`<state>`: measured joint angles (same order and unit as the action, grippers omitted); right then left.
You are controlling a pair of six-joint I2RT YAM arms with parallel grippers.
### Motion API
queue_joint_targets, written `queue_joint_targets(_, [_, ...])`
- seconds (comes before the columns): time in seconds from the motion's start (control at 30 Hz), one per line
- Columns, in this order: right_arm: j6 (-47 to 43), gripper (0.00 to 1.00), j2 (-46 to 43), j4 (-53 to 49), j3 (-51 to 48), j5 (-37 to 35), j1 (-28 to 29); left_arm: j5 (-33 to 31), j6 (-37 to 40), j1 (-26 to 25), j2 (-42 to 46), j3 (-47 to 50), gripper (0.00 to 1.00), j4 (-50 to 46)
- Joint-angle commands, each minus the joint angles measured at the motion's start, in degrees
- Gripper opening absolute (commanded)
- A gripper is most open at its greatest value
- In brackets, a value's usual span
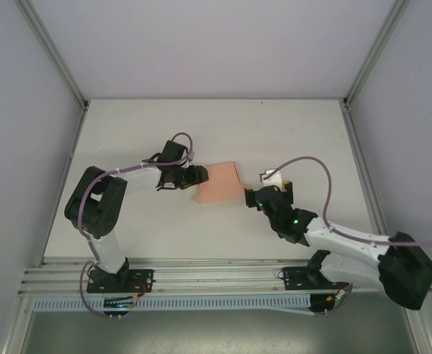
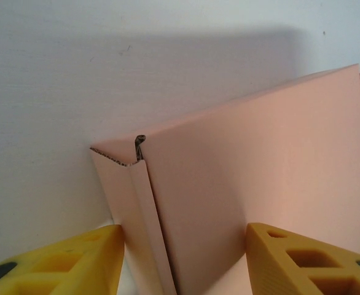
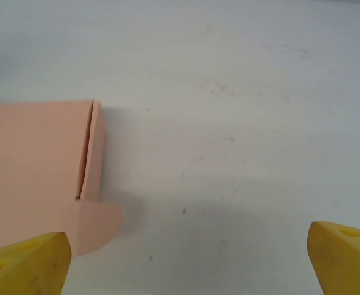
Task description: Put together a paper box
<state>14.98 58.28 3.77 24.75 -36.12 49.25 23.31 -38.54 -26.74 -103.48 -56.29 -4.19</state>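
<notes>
Yellow fingers point(image 2: 75, 261) of the left gripper point(image 2: 185, 232) stand half apart astride the near corner of the salmon-pink paper box point(image 2: 254, 160), with no firm pinch visible. It lies mid-way on the white table point(image 1: 164, 232). Beside its rounded tab point(image 3: 97, 224) the right gripper point(image 3: 187, 233) gapes wide, holding nothing.

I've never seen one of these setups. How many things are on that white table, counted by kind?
Robot arms: 2 (left arm, right arm)
Pink paper box: 1
Total: 3, but only the box is on the white table
</notes>
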Motion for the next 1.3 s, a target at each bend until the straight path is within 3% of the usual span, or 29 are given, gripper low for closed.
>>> queue_joint_targets(0.0, [1.87,0.99,-3.51,2.07,0.18,7.59,-4.48,-6.37,3.05,-0.83,-3.60,0.15,0.51,-6.80])
queue_joint_targets(0.13, [6.51,0.99,-0.57,3.61,3.49,18.93,-11.84,-5.32,3.01,-1.00,-5.36,0.07,0.46,-5.35])
queue_joint_targets(0.57, [12.97,0.99,18.14,-5.25,17.70,42.80,-19.31,10.54,-0.34,2.47,-6.26,7.70,0.41,12.74])
queue_joint_targets(0.8, [14.82,0.99,25.96,-7.57,21.73,50.15,-21.48,12.50,-3.48,3.86,-5.15,11.47,0.31,17.60])
queue_joint_targets(1.07, [17.52,0.99,29.30,-5.01,20.91,53.88,-21.83,16.42,-8.40,4.98,-6.37,14.92,0.18,24.98])
queue_joint_targets(1.27, [19.63,0.98,31.99,-3.19,20.60,57.65,-22.09,17.71,-9.78,5.69,-5.79,16.75,0.17,27.67])
